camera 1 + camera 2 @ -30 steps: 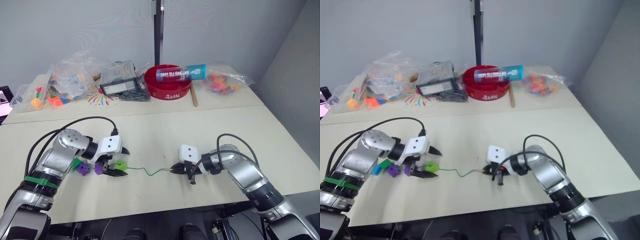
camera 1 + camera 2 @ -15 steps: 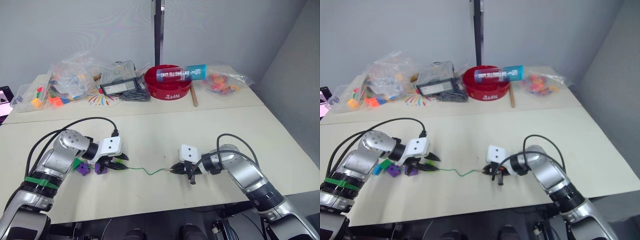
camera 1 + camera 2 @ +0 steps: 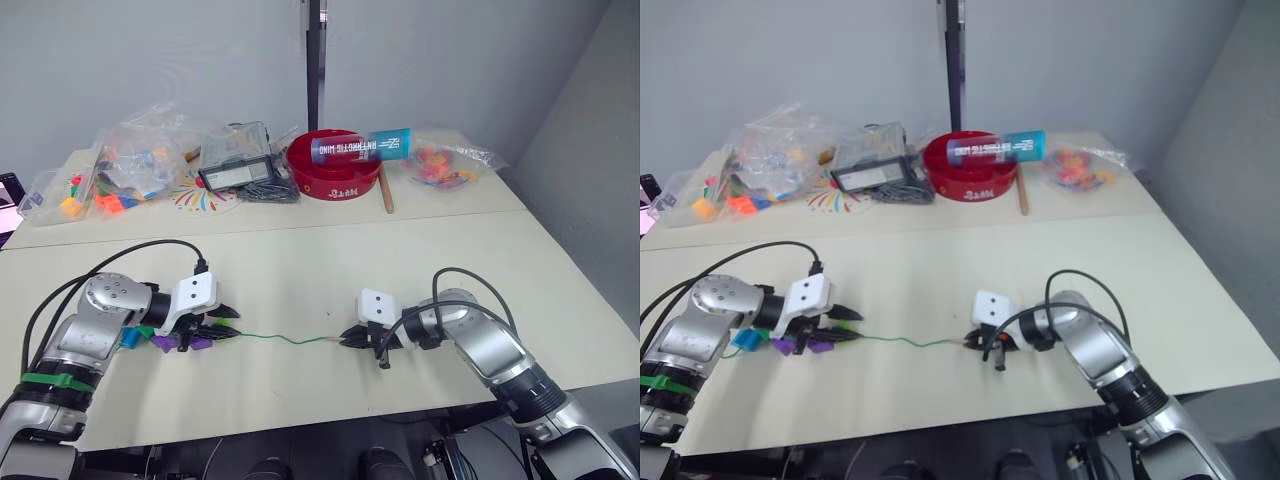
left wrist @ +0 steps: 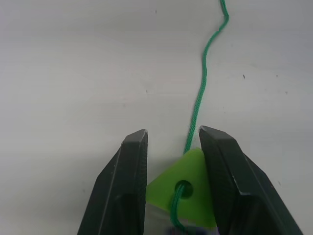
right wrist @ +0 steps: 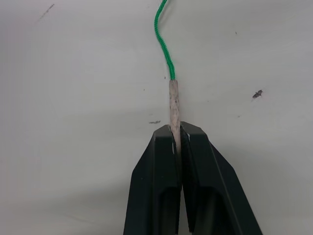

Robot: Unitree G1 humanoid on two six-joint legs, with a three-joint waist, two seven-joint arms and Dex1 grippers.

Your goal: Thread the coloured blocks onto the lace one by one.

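1. My left pincer has slid toward the desk's left edge, drawing the lace straighter.
2. It pinches the light green block, already threaded, near the front-left corner.
3. My right pincer clamps the lace tip.
4. Next, I judge: seat this block against the purple ones.

I see open tabletop between my grippers, crossed only by the lace; clutter such as the red bowl sits well back.
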